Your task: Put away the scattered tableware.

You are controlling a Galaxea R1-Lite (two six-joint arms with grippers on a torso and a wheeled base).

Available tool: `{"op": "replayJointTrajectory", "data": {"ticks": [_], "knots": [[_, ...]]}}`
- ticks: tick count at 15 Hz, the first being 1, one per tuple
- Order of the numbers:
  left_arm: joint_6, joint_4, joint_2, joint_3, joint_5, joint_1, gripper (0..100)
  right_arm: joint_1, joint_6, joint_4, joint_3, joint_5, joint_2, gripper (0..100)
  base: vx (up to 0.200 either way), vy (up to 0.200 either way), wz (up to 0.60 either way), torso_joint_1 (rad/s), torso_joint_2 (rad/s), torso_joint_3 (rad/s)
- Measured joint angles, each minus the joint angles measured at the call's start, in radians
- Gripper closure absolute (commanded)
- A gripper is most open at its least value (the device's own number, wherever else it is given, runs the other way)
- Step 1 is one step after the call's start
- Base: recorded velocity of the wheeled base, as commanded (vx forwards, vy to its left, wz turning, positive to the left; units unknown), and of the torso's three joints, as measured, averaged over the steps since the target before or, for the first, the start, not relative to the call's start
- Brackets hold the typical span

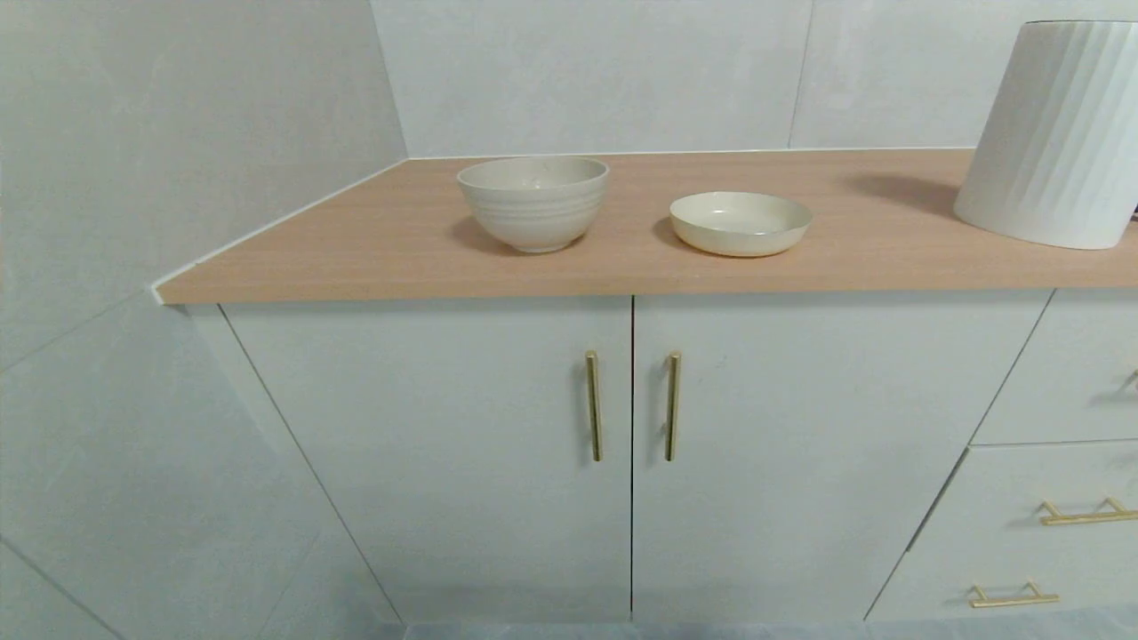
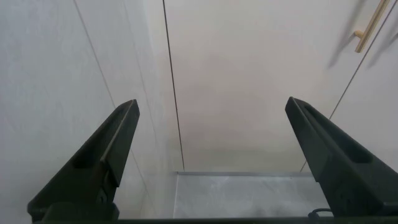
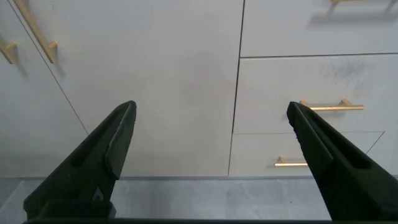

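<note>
Close before the cabinet doors (image 2: 249,81), left gripper (image 2: 211,102) and right gripper (image 3: 211,106) gape wide, holding and touching nothing. Right wrist view adds drawer fronts (image 3: 311,93). At upper centre of the head view, bowl (image 1: 533,203) and shallow dish (image 1: 740,223) stand apart near the countertop's (image 1: 356,262) front edge, with bare wood around both.

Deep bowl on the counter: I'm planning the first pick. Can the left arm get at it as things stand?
Probably yes, once raised. The bowl stands clear on the counter, apart from the dish, but the open left gripper is low, facing the cabinet door.
</note>
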Motion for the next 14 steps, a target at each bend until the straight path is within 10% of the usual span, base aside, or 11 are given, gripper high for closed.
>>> {"op": "replayJointTrajectory", "data": {"ticks": [7,14], "knots": [[0.0,0.0,0.0,0.001,0.0,0.0,0,0.022,0.037,0.021,-0.197,0.146,0.105,0,0.0,0.0,0.0,0.0,0.0,0.0],[0.0,0.0,0.0,0.001,0.0,0.0,0,0.216,0.051,-0.054,-0.564,0.318,0.874,0,0.0,0.0,0.0,0.0,0.0,0.0]]}}
